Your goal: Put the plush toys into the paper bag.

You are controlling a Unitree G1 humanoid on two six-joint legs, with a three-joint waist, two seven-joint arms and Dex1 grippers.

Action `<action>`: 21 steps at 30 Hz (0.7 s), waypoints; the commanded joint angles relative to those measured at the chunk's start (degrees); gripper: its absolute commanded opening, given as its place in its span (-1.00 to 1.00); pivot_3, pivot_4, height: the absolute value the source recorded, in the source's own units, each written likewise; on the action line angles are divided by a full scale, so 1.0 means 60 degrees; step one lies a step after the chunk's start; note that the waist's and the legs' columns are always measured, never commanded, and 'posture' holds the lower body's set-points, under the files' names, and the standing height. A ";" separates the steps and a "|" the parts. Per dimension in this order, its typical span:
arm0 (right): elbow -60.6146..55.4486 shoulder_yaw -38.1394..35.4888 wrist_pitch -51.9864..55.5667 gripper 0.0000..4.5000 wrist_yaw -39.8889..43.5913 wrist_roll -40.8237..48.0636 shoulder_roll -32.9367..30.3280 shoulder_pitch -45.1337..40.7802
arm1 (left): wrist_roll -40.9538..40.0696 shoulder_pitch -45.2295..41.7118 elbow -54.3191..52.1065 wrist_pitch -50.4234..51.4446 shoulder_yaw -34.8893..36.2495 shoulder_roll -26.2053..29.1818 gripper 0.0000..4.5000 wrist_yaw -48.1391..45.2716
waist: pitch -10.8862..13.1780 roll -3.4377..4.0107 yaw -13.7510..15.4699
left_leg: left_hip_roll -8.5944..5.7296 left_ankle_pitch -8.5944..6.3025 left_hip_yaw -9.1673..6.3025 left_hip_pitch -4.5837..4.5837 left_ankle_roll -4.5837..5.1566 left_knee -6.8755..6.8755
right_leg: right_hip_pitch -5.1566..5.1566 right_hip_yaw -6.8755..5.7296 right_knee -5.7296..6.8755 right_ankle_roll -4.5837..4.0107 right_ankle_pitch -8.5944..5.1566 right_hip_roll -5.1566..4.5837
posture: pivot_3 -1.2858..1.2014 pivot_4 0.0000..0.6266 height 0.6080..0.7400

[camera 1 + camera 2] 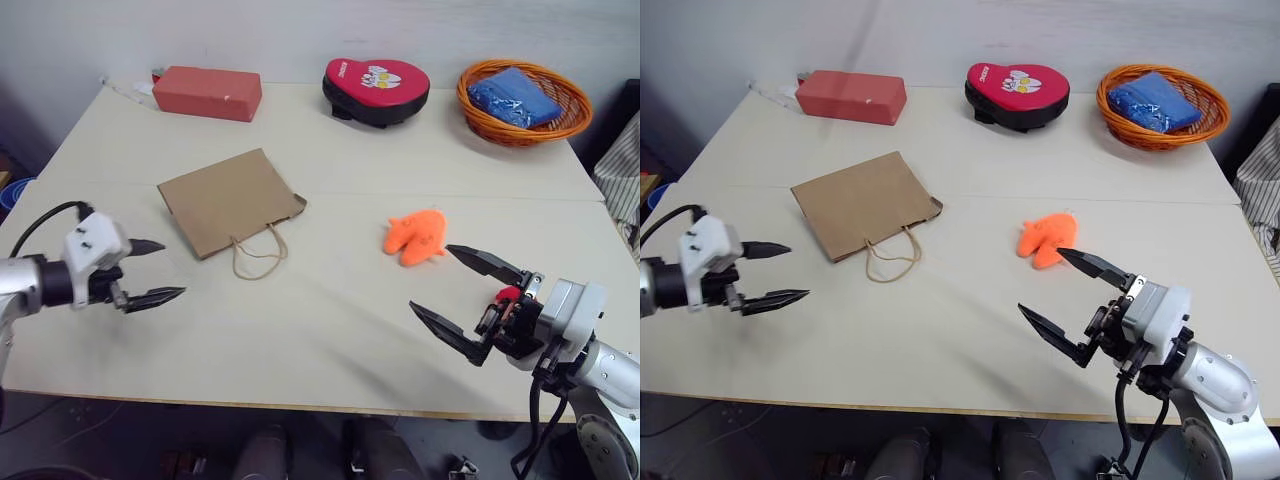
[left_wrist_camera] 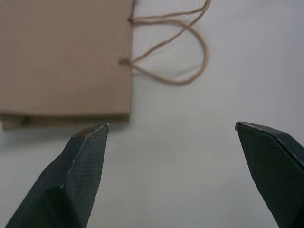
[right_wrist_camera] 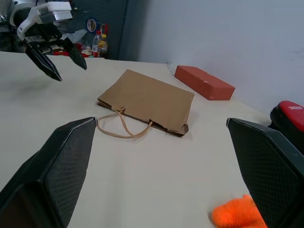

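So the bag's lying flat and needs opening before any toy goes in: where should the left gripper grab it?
Probably by the twine handles. They loop off the mouth edge of the paper bag onto the table, on the robot's side. The flat bag offers little else to pinch. The left gripper, open, could come in low from the robot's left.

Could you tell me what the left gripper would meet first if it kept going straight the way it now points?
Most likely the paper bag: it lies flat just ahead of the open left gripper, near its mouth edge with the twine handles, though depth is uncertain.
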 commanded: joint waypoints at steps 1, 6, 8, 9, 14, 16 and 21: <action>-0.0213 -0.0093 -0.0143 0.99 -0.0006 -0.0133 0.0144 0.0269 | 0.0874 -0.1672 0.0544 -0.0340 -0.1342 -0.0346 1.00 -0.0229 | 0.0000 -0.0002 -0.0003 | 0.0001 0.0000 0.0000 -0.0006 0.0000 0.0012 | -0.0003 0.0000 0.0004 0.0000 0.0000 0.0004 | 0.03 -0.52 1.00; -0.0182 0.0006 -0.0209 0.99 0.0012 -0.0359 0.0371 0.0636 | 0.2063 -0.3979 0.2675 -0.1561 -0.2722 -0.1850 1.00 -0.0195 | 0.0000 -0.0003 0.0035 | -0.0001 0.0005 0.0002 -0.0001 -0.0004 0.0048 | -0.0003 0.0004 0.0050 0.0000 0.0000 0.0009 | 0.03 -0.52 1.00; -0.0213 0.0021 -0.0234 0.99 -0.0049 -0.0449 0.0467 0.0747 | 0.2530 -0.4377 0.3437 -0.2430 -0.3200 -0.2189 1.00 -0.0465 | 0.0000 -0.0003 -0.0046 | 0.0000 0.0006 0.0008 -0.0001 -0.0007 0.0048 | -0.0013 0.0012 0.0059 0.0000 0.0000 0.0016 | 0.03 -0.52 1.00; -0.0231 0.0011 -0.0255 0.99 -0.0092 -0.0498 0.0519 0.0820 | 0.2616 -0.4530 0.3746 -0.2653 -0.3333 -0.2377 1.00 -0.0568 | 0.0000 -0.0003 -0.0071 | 0.0000 0.0006 0.0006 -0.0001 -0.0008 0.0046 | -0.0014 0.0013 0.0061 0.0000 0.0000 0.0016 | 0.03 -0.52 1.00; -0.0251 -0.0028 -0.0474 1.00 -0.0167 -0.0776 0.0752 0.1139 | 0.2931 -0.5062 0.4919 -0.3525 -0.3484 -0.2984 0.61 -0.0690 | 0.0000 -0.0005 -0.0052 | 0.0003 0.0011 0.0005 -0.0004 -0.0016 0.0049 | -0.0025 0.0016 0.0069 0.0000 0.0000 0.0017 | 0.03 -0.52 1.00; -0.0170 -0.0026 -0.0629 1.00 -0.0164 -0.0911 0.0844 0.1269 | 0.2968 -0.5255 0.5305 -0.3785 -0.3404 -0.3224 0.33 -0.0556 | 0.0000 -0.0005 -0.0035 | 0.0003 0.0011 0.0004 -0.0004 -0.0016 0.0051 | -0.0025 0.0015 0.0069 0.0000 0.0000 0.0015 | 0.03 -0.52 1.00; 0.0163 0.0045 -0.1023 1.00 0.0016 -0.1298 0.0985 0.1765 | 0.2663 -0.5562 0.5704 -0.3882 -0.3209 -0.3516 -0.37 -0.1033 | -0.0001 -0.0006 -0.0008 | 0.0002 0.0011 0.0004 -0.0004 -0.0016 0.0054 | -0.0023 0.0015 0.0069 0.0000 0.0000 0.0013 | 0.03 -0.52 1.00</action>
